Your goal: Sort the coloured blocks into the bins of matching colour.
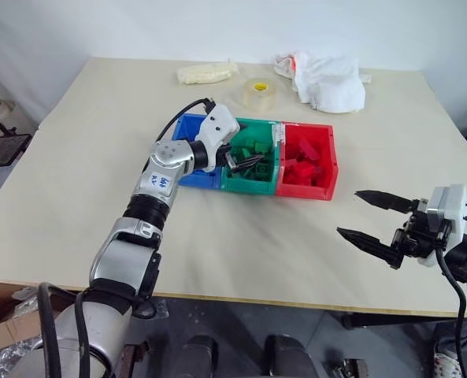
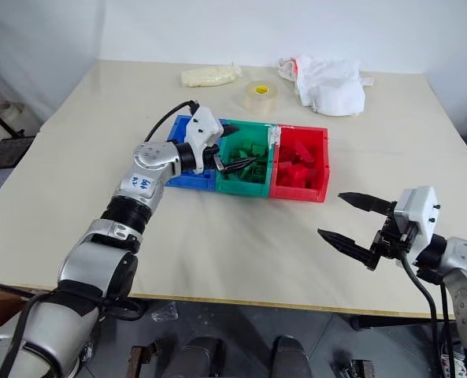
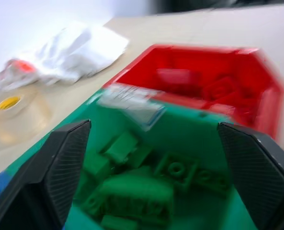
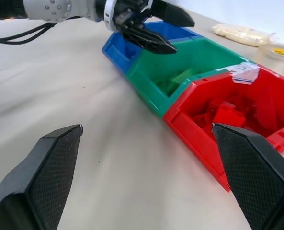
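The left gripper (image 1: pixel 244 163) hung with fingers spread and empty over the green bin (image 1: pixel 253 183) at frame centre, green blocks (image 3: pixel 132 187) heaped below. The right gripper (image 1: pixel 375 223) stood open, empty, at lower right over the table (image 1: pixel 241 252). Red blocks (image 1: pixel 302 167) filled the red bin (image 1: pixel 328 189); the blue bin (image 1: pixel 187 126) sat leftmost.

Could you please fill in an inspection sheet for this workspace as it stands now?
Surface: beige table, no loose blocks seen.
Job's things: blue bin, green bin and red bin joined in a row; green blocks in green, red blocks in red.
Clutter: tape roll, white cloth, pale packet at the far edge.
Grippers: left gripper open over green bin, empty; right gripper open, empty, above the table.
Cables: black cable on the left wrist.
Surroundings: white wall.
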Tool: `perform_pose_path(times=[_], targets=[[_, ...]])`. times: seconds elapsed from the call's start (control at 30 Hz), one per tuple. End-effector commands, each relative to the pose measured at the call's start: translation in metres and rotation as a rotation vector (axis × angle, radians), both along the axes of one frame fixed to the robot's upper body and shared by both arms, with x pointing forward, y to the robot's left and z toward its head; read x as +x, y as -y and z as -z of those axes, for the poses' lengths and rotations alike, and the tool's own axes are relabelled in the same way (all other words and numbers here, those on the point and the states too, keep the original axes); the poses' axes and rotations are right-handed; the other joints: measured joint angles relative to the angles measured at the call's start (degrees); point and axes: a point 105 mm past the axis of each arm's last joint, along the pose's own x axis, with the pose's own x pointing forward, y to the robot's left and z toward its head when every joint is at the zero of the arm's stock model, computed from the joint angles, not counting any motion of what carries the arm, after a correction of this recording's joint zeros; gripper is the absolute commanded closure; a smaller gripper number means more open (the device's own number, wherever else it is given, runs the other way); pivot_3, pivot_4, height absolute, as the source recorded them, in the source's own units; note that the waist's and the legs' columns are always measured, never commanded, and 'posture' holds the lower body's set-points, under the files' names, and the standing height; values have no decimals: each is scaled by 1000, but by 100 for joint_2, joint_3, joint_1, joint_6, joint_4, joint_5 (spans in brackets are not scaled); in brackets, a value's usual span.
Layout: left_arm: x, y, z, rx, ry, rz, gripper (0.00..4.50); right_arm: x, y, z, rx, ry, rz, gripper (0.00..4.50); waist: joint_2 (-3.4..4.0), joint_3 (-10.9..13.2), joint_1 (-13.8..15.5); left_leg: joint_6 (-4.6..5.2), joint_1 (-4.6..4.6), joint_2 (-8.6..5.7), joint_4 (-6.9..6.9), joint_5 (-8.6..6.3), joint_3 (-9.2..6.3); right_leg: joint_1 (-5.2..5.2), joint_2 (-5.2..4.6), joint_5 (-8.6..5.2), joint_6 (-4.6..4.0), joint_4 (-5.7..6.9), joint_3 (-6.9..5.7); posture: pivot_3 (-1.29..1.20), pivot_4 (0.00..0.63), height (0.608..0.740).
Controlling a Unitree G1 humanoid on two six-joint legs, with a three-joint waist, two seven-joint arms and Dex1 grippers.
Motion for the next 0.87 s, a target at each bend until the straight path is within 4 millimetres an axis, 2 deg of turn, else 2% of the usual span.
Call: perform_pose_path(times=[0.03,0.1,0.27,0.37,0.47,0.6,0.73,0.87], targets=[[-30,-29,-3,-2,-33,74,50,4,1,-7,-42,16,-49,0,2,-1,-65,0,1,3,-1,0,-1,-1,3,0,0,-1,0,0,150,740],[-42,-42,4,14,-81,67,50,8,1,-8,-54,10,-71,0,2,-1,-101,-1,1,17,1,1,-4,-1,5,0,-1,0,3,0,150,740],[-98,-97,28,47,-223,87,50,23,2,-6,-132,-35,-173,0,5,-2,-96,-1,2,33,-1,0,-8,-1,0,-1,-3,-3,13,0,150,740],[-120,-134,41,63,-300,14,50,30,7,0,-200,-76,-223,0,6,-2,-76,-1,2,35,0,0,-9,2,-3,-2,-4,-9,12,0,150,740],[-127,-163,44,60,-329,-90,50,36,12,5,-244,-106,-258,0,8,-1,-25,-1,1,32,3,0,-17,5,-10,-3,-8,-12,12,0,150,740],[-126,-189,45,43,-304,-182,50,44,14,7,-257,-115,-272,0,10,0,8,0,1,25,3,-1,-16,4,-15,-3,-8,-12,10,0,150,740],[-117,-196,39,15,-234,-223,50,46,14,9,-261,-120,-283,0,10,0,-4,-1,1,27,-1,-1,-15,1,-13,-3,-8,-8,6,0,150,740],[-112,-193,34,-18,-211,-199,50,44,14,10,-248,-118,-276,0,10,0,-14,-2,0,27,0,-1,-14,0,-13,-3,-8,-7,4,0,150,740]])
